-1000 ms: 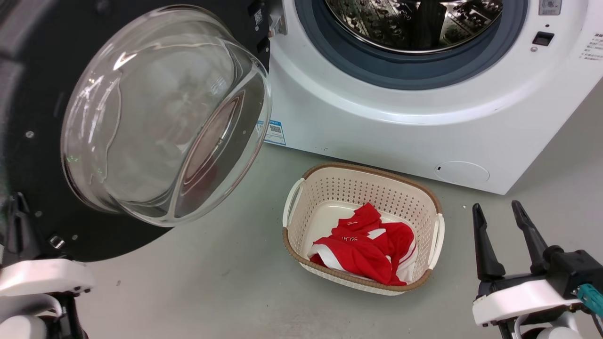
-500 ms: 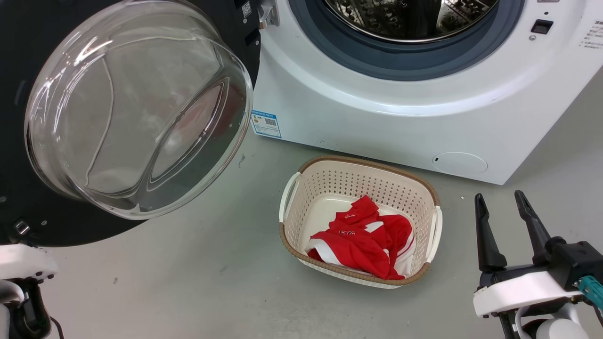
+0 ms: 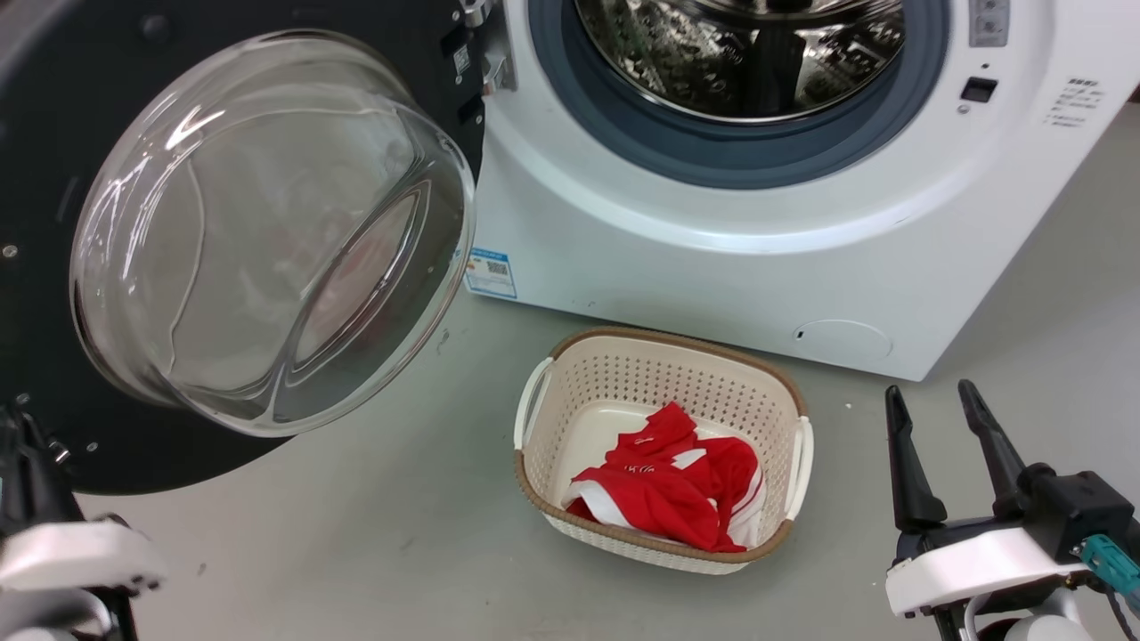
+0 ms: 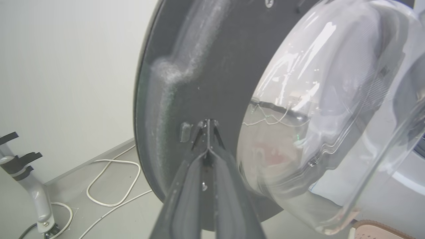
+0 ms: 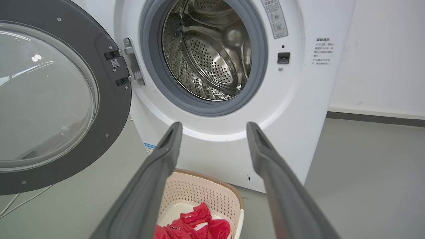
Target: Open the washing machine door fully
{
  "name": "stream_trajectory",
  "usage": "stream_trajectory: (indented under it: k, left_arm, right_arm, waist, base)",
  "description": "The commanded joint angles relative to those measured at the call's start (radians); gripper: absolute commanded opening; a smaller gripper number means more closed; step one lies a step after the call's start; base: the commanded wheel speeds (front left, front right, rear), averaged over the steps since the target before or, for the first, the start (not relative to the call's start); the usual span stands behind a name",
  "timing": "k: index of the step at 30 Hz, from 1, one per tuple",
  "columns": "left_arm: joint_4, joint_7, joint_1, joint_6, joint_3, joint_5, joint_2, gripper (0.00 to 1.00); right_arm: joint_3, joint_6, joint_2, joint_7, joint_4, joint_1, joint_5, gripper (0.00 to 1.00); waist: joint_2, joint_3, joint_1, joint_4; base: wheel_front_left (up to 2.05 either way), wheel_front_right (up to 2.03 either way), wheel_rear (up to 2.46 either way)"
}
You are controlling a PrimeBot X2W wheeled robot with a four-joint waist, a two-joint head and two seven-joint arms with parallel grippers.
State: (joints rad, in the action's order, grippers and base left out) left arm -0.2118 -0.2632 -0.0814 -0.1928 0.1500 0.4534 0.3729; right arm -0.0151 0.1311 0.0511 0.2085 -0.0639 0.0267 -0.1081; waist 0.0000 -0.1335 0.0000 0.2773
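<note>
The washing machine door (image 3: 53,133), a black disc with a clear glass bowl (image 3: 267,231), stands swung out to the left on its hinge (image 3: 485,67). Behind it the white washing machine (image 3: 677,258) shows its open steel drum (image 3: 748,53) and grey-blue ring. My left gripper (image 3: 25,445) is at the door's lower edge. In the left wrist view my left gripper (image 4: 207,123) is shut, with its tips against the door's (image 4: 199,66) black inner face beside a small latch. My right gripper (image 3: 926,401) hangs open and empty at the lower right, and again (image 5: 214,127) faces the drum (image 5: 209,49) and the door (image 5: 113,99).
A cream perforated basket (image 3: 793,463) holding a red and white garment (image 3: 668,485) sits on the grey floor in front of the machine. In the left wrist view white cables (image 4: 109,186) lie on the floor by the wall, next to a grey stand (image 4: 30,189).
The head camera has shifted between frames. The door looks swung slightly wider from the machine, and my left gripper stays at its lower edge. The right gripper stays open.
</note>
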Motion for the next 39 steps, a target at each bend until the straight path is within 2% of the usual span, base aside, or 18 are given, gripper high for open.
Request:
stream_trajectory:
  k: [1,7,13,22,27,28,30,31,32,39]
  left_arm:
    - [0.017,-0.002,0.020,0.000,-0.005,-0.013,-0.011,0.00]
    - [0.101,-0.002,0.118,0.008,-0.082,-0.068,-0.098,0.00]
    - [0.112,-0.002,0.100,0.060,-0.197,-0.111,-0.154,0.00]
    - [0.065,-0.002,-0.021,0.119,-0.300,-0.161,-0.194,0.00]
    - [0.035,-0.002,-0.068,0.122,-0.324,-0.198,-0.203,0.00]
    - [0.032,-0.002,-0.072,0.121,-0.325,-0.204,-0.205,0.09]
    - [0.029,-0.002,-0.077,0.119,-0.325,-0.215,-0.208,0.49]
    - [0.030,-0.002,-0.079,0.117,-0.325,-0.220,-0.209,0.82]
    - [0.029,-0.002,-0.079,0.116,-0.324,-0.226,-0.210,1.00]
    - [0.029,-0.002,-0.062,0.110,-0.317,-0.250,-0.212,1.00]
  right_arm:
    - [0.002,-0.001,-0.002,0.006,-0.003,-0.009,-0.005,1.00]
    - [0.010,-0.001,-0.002,0.013,-0.014,-0.030,-0.009,1.00]
    - [0.011,-0.001,-0.002,0.011,-0.011,-0.029,0.001,1.00]
    - [0.008,-0.001,-0.002,0.010,-0.002,-0.021,0.006,1.00]
    - [0.008,-0.001,-0.002,0.014,-0.003,-0.016,-0.001,1.00]
    - [0.006,-0.001,-0.002,0.014,-0.003,-0.015,-0.003,1.00]
    - [0.007,-0.001,-0.002,0.017,-0.006,-0.010,-0.003,1.00]
    - [0.007,-0.001,-0.002,0.018,-0.007,-0.008,-0.004,1.00]
    - [0.007,-0.001,-0.002,0.020,-0.008,-0.006,-0.005,1.00]
    - [0.010,-0.001,-0.002,0.026,-0.019,0.000,-0.014,1.00]
  waist:
    - [0.0000,0.016,0.0000,-0.014]
    - [0.0000,0.049,0.0000,-0.052]
    - [0.0000,0.060,0.0000,-0.104]
    - [0.0000,0.060,0.0000,-0.201]
    - [0.0000,0.054,0.0000,-0.238]
    - [0.0000,0.053,0.0000,-0.241]
    - [0.0000,0.050,0.0000,-0.247]
    - [0.0000,0.049,0.0000,-0.249]
    - [0.0000,0.049,0.0000,-0.251]
    - [0.0000,0.051,0.0000,-0.254]
  base:
    - [0.00,0.00,0.00]
    - [0.00,0.00,0.00]
    - [0.00,0.00,0.00]
    - [0.00,0.00,0.00]
    - [0.00,0.00,0.00]
    - [0.00,0.00,0.00]
    - [0.00,0.00,0.00]
    - [0.00,0.00,0.00]
    - [0.00,0.00,0.00]
    - [0.00,0.00,0.00]
